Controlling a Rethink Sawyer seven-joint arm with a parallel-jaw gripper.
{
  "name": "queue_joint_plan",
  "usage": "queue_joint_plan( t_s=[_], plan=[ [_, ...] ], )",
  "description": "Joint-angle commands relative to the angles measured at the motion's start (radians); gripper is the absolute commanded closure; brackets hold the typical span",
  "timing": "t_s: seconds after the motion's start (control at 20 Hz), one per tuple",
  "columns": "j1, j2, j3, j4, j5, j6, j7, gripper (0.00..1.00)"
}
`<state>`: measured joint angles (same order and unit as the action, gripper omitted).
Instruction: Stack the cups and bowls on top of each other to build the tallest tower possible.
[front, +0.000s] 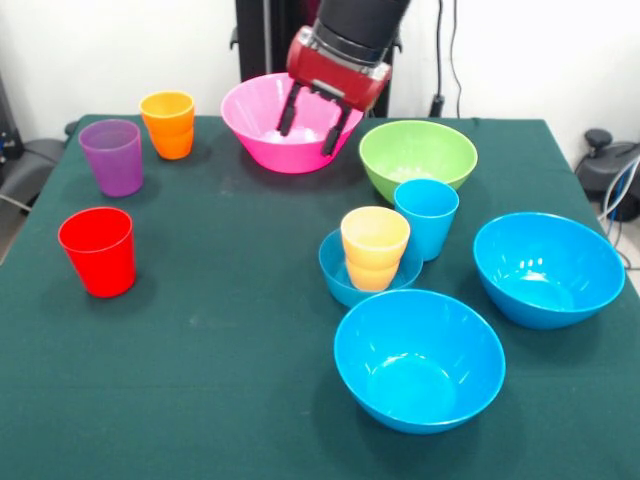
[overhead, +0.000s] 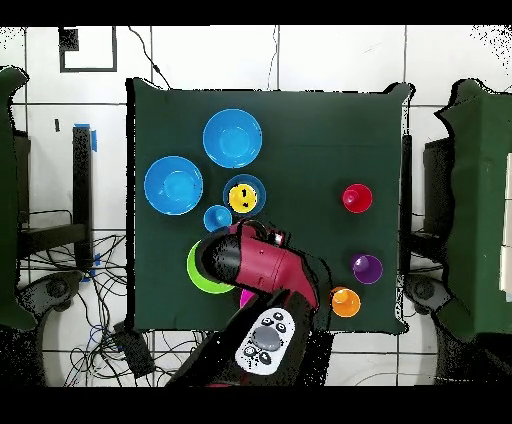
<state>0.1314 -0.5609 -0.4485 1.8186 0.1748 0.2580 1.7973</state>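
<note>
My gripper (front: 312, 125) is open and empty, its fingers hanging in front of the large pink bowl (front: 250, 120) at the table's far side. In the overhead view the arm hides most of that bowl (overhead: 246, 296). A yellow-orange cup (front: 374, 245) (overhead: 241, 197) stands in the small blue bowl (front: 333, 265) (overhead: 256, 184). A light blue cup (front: 426, 215) (overhead: 217, 218) stands right beside it. The green bowl (front: 418, 155) (overhead: 197, 275) sits next to the pink one. Two large blue bowls (front: 548, 268) (front: 418, 358) lie nearer the camera.
A red cup (front: 97, 250) (overhead: 357, 197), a purple cup (front: 111, 155) (overhead: 366, 268) and an orange cup (front: 168, 123) (overhead: 345, 301) stand apart on the left of the green table cloth (front: 220, 330). The large blue bowls also show in the overhead view (overhead: 232, 138) (overhead: 173, 186).
</note>
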Motion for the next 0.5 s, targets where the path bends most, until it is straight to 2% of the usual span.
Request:
queue_joint_plan(
  t_s=[0.05,0.5],
  plan=[
    [-0.006,-0.031,0.203,0.052,0.074,0.118,0.194,0.00],
    [0.023,-0.019,0.222,0.035,0.120,0.134,0.236,0.00]
  ],
)
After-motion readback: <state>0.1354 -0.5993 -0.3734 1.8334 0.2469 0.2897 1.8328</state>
